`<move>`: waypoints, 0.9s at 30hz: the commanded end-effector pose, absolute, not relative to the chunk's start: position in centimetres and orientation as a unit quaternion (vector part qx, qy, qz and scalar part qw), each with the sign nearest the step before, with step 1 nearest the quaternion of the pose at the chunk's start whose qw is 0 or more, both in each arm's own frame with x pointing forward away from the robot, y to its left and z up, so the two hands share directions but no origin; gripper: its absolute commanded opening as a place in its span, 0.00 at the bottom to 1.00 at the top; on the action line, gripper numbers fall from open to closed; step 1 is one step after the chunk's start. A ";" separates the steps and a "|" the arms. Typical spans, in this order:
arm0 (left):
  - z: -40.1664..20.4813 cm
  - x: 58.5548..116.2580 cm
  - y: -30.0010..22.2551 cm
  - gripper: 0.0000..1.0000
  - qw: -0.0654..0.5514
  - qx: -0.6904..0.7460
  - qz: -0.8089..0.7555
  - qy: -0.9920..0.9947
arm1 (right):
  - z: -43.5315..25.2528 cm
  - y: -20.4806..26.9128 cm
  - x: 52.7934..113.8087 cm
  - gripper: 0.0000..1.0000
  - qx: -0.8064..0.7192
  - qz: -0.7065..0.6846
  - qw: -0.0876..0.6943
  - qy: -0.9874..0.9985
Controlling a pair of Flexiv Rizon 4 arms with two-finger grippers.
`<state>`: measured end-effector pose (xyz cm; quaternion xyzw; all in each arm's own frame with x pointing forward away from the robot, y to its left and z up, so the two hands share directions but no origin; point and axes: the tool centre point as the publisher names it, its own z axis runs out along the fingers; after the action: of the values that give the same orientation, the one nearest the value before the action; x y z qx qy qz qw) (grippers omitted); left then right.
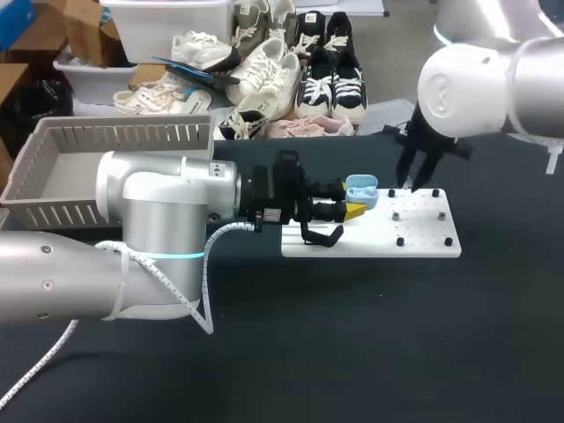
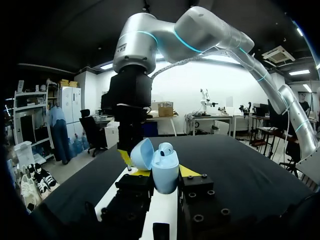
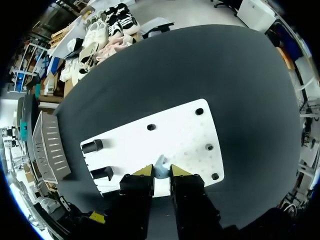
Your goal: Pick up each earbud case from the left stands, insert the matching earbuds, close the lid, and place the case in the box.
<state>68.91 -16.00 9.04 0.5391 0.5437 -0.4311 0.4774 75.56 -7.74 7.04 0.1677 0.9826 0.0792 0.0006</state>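
Observation:
My left gripper [image 1: 352, 210] is shut on a light blue earbud case [image 1: 362, 191] and holds it over the white board [image 1: 423, 236]. The case's lid [image 2: 143, 155] stands open, and one earbud [image 2: 167, 148] sits inside the case [image 2: 166, 172], which is clamped between the yellow tips of the left gripper [image 2: 165, 174]. My right gripper [image 1: 410, 185] hangs just beyond the case, pointing down at the board. In the right wrist view this gripper [image 3: 160, 170] is shut on a small pale earbud [image 3: 160, 164] above the board [image 3: 175, 135].
A grey slatted basket [image 1: 53, 176] stands at the back left of the black table. Black stands [image 3: 93, 146] and several low black pegs [image 3: 199, 111] stick up from the white board. A black hook-shaped part sticks out from my left gripper.

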 end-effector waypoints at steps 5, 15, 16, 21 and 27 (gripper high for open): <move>9.0 68.8 -16.0 0.00 0.480 0.538 -0.430 0.544 | 8.4 -6.8 72.0 0.00 0.164 0.061 0.010 0.985; 9.0 68.8 -16.0 0.00 0.480 0.538 -0.430 0.544 | 10.8 -7.2 69.7 0.00 0.197 0.054 0.028 0.978; 9.0 68.8 -16.0 0.00 0.480 0.538 -0.430 0.544 | 10.9 -7.2 69.6 0.00 0.198 0.054 0.030 0.978; 9.0 68.8 -16.0 0.00 0.480 0.538 -0.430 0.544 | 12.3 -7.4 69.1 0.00 0.199 0.056 0.039 0.978; 9.0 68.8 -16.0 0.00 0.480 0.538 -0.430 0.544 | 13.7 -7.3 68.2 0.00 0.189 0.041 0.050 0.980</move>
<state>68.91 -16.00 9.04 0.5391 0.5437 -0.4311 0.4774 69.29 -7.32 12.94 0.1867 0.9810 0.0492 0.0165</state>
